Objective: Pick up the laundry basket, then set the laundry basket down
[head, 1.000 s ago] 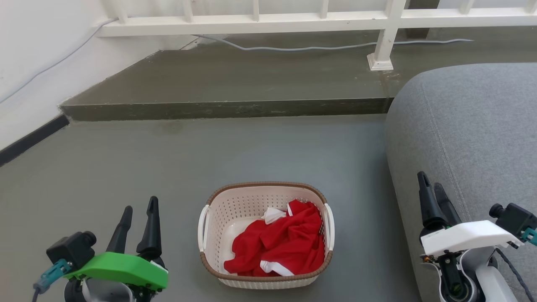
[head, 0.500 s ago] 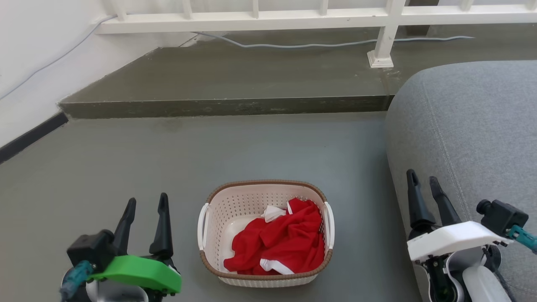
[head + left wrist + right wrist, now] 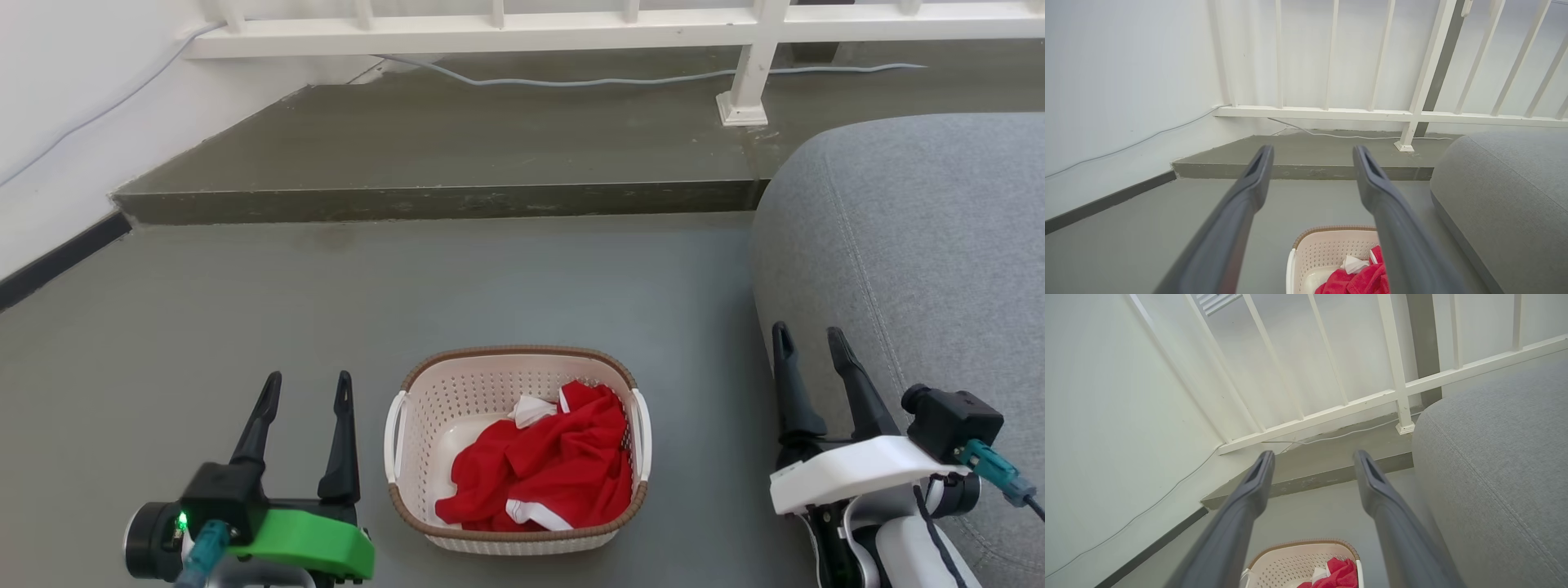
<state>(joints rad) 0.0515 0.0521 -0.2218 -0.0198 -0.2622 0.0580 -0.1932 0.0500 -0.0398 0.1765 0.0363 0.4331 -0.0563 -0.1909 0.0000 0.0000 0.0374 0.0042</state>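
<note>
Laundry basket (image 3: 516, 523): on grey floor (image 3: 245, 327), holding red garment (image 3: 543, 478); left gripper (image 3: 308, 388) and right gripper (image 3: 808, 341) flanking it, fingers spread apart, empty.

No text, label, brand or number can be read anywhere.

Left claw (image 3: 310, 378) spread, right claw (image 3: 807, 330) spread

Left gripper (image 3: 309, 380) edged closer to the laundry basket (image 3: 514, 354), right gripper (image 3: 807, 331) likewise, jaws of both still spread wide.
</note>
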